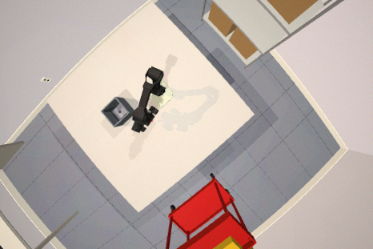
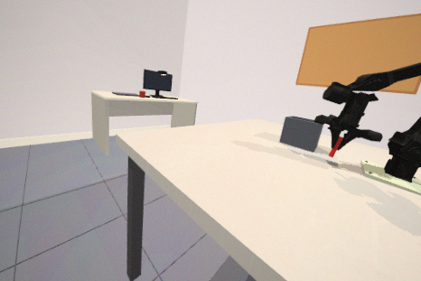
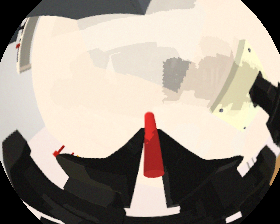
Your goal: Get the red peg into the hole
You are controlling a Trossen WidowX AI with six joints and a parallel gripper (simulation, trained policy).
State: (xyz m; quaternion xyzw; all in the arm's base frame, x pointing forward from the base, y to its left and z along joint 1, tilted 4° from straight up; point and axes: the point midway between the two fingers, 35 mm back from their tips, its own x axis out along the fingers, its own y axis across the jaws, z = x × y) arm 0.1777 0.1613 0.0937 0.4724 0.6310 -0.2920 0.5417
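The red peg (image 1: 151,120) (image 2: 333,152) (image 3: 153,160) is held between the fingertips of my gripper (image 1: 150,119) (image 2: 338,145) (image 3: 151,132). The gripper is shut on it. In the exterior view the peg leans, its lower end pointing down and left, a little above the table top with a dark shadow below. The open dark grey box (image 1: 109,113) (image 2: 301,134) (image 3: 101,7) stands beside the gripper, to its left in the top and exterior views. The light plate (image 1: 122,109) at its bottom shows a small dark spot in the top view. The box's inside is hidden in the other views.
The arm's base stands on a pale green mounting plate (image 1: 166,98) (image 2: 375,170) (image 3: 236,102), on the other side of the gripper from the box. All stand on the cream table (image 1: 136,177) (image 2: 203,159). A red cart (image 1: 200,206) and a shelf rack (image 1: 248,5) are beyond the table.
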